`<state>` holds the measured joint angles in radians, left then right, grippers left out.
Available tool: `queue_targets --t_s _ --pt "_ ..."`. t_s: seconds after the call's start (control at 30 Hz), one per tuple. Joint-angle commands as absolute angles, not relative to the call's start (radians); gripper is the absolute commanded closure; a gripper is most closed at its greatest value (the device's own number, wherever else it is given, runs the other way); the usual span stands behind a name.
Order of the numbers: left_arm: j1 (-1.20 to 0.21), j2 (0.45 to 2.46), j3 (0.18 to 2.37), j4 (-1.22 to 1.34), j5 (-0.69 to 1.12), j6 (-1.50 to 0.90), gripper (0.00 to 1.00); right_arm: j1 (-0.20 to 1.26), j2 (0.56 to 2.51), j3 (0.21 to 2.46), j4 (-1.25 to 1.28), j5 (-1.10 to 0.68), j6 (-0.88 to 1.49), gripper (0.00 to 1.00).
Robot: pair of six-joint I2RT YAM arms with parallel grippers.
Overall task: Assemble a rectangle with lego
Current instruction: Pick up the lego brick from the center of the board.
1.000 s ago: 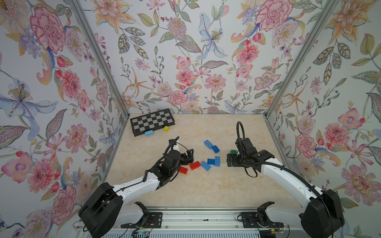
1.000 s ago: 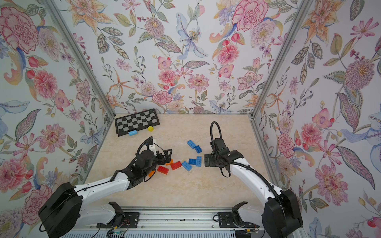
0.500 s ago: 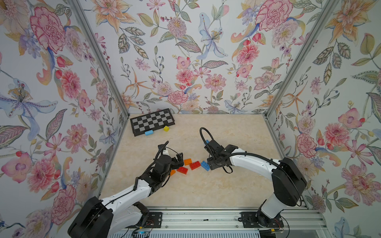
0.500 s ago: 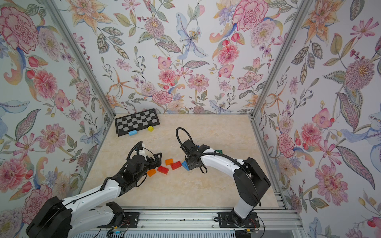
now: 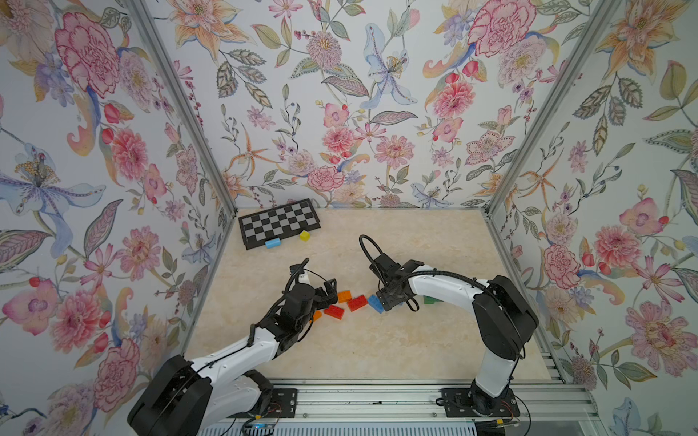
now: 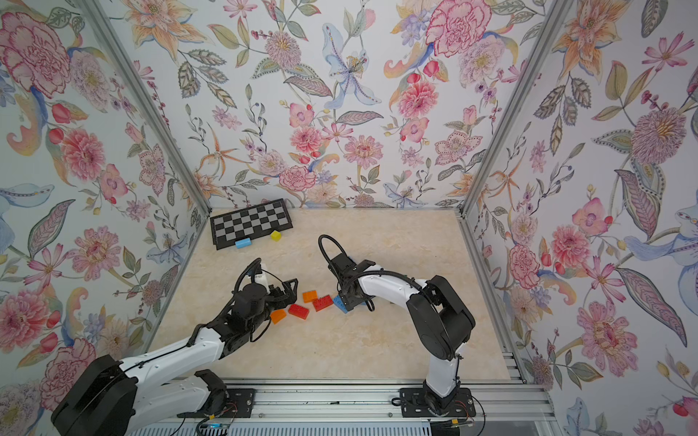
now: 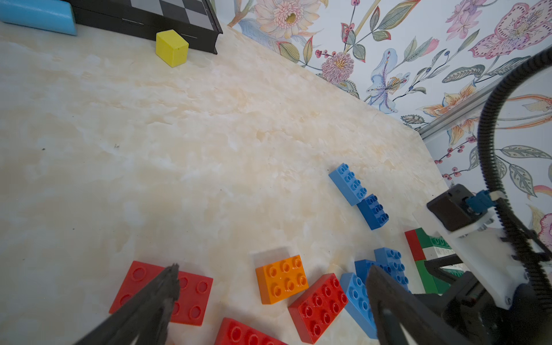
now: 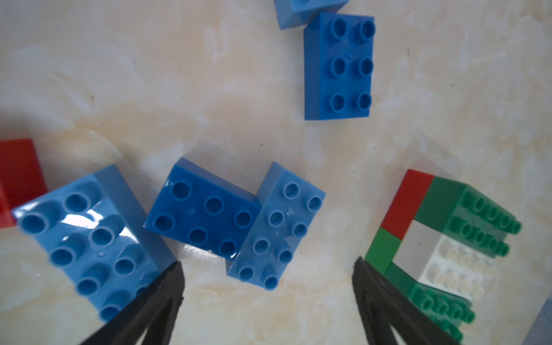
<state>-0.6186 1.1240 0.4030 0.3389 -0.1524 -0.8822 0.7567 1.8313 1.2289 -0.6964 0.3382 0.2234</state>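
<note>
Right end effector [image 8: 266, 270] first: fingers spread wide, nothing held, poised low over the blue cluster. Straight ahead of the gap lies a light blue brick [image 8: 276, 230], flat on the tabletop [image 8: 89, 89], studs up. Here is what the move turns on: its long axis runs roughly square to the line between the two fingertips, a touch skewed, so the jaws would close across its narrow width (the friendly way round).

The catch is a dark blue brick [image 8: 206, 218] touching its long side. Beyond that, a second light blue brick [image 8: 89, 245] sits just beside one finger [image 8: 167, 289]. On the other finger's side, near but apart, stands the green, white and red block [image 8: 442, 236], which I read as the part-built piece.

Over to the left end effector [image 7: 272, 270]: also spread open and empty, hovering over the warm colours. An orange brick [image 7: 282, 279] lies ahead of its gap, with red bricks [image 7: 318, 307] close around.

So the right arm is plainly the nearer one to the blues and the block. My call is a slight wrist twist, then straight down. The risk is the inner finger nudging the dark blue brick along with it.
</note>
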Motion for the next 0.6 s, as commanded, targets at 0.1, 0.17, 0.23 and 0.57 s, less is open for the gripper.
queue_targets --t_s 0.1,0.17,0.23,0.57 --pt "-0.607 1.136 0.393 0.368 -0.146 -0.897 0.01 0.747 1.897 1.273 -0.732 0.359 0.184 0.08" --pt "-0.607 1.138 0.393 0.37 -0.147 -0.897 0.01 0.747 1.923 1.299 -0.734 0.366 0.18 0.07" --pt "-0.607 1.141 0.392 0.374 -0.144 -0.899 0.01 0.744 1.948 1.33 -0.732 0.377 0.174 0.06" --pt "-0.604 1.143 0.397 0.368 -0.142 -0.897 0.01 0.714 2.062 1.472 -0.732 0.32 0.144 0.23"
